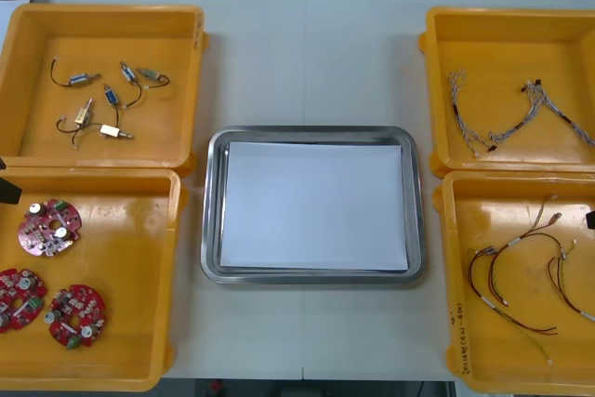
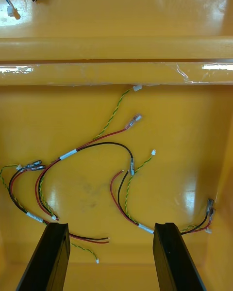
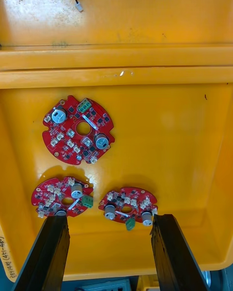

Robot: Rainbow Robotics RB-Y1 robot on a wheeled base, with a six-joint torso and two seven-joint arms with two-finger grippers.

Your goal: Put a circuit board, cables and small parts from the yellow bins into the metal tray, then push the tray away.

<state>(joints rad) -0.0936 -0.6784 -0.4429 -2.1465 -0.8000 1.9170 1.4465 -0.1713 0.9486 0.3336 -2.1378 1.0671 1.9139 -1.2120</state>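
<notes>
Left tool (image 3: pixel 109 219): fingers apart, over the yellow bin (image 1: pixel 130 258) at 8 o'clock from the metal tray (image 1: pixel 311 133). Three circuit boards (image 3: pixel 127 207) lie flat there. Stiff, light, studded; probably best pinched across the rim. Right tool (image 2: pixel 110 225), fingers apart, above the red and yellow cables (image 2: pixel 68 155) at 4 o'clock: limp, likely to tangle. Table (image 1: pixel 307 53) pale, smooth.

The front camera sits high up and looks almost straight down at the table (image 1: pixel 307 53). It sees all four yellow bins (image 1: pixel 37 53) and the metal tray (image 1: pixel 311 132) in the middle. The left wrist camera hangs close over the near left bin (image 3: pixel 184 140) and faces the far side. Its three circuit boards (image 3: pixel 77 128) show from the front camera too. The right wrist camera hangs close over the near right bin (image 2: pixel 184 126), also facing far. Its cables (image 2: pixel 92 146) show from the front camera too.
</notes>
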